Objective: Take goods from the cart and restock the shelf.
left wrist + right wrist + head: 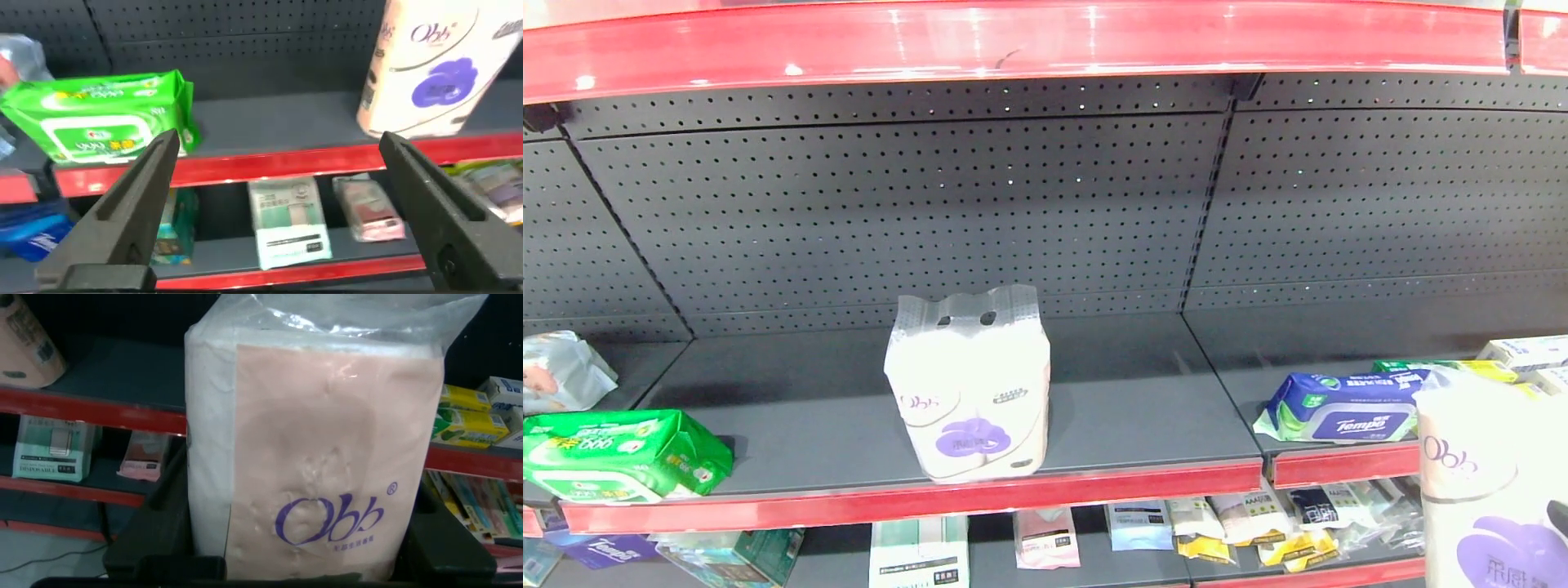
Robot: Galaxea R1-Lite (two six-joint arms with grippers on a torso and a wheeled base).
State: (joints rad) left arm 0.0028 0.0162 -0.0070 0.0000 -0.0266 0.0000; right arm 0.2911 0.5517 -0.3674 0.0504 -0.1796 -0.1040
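Take the standing roll pack (968, 384) as your landmark: it stands upright on the grey shelf (809, 408), close to the red front edge, with its plastic handle flap up and its purple print facing you.

Your left tool (278, 208) is spread wide with nothing between its two dark fingers (135, 200). It hangs out in front of the shelf edge, to the left of the standing roll pack and well apart from it.

Your right tool (302, 547) is clamped on a second pack of the same kind, the held roll pack (1494, 482), with one finger pressed against each side of it. That pack is upright, off the shelf, to the right of the standing roll pack and nearer to you, well apart from it.

A green wipes pack (621, 453) lies flat on the same shelf to the left of the standing roll pack, near the front edge, with a printed, plastic-wrapped pack (564, 371) beyond it. To the right of the landmark, past the shelf divider, a blue wipes pack (1343, 406) lies flat, and a few small boxes (1523, 351) sit farther right again.

Behind the standing roll pack rises the dark pegboard back panel (931, 204). Below it, the lower shelf (1111, 567) carries a white-and-green pack (919, 551), a pink pack (1045, 537) and a row of smaller packets (1258, 523) toward the right.
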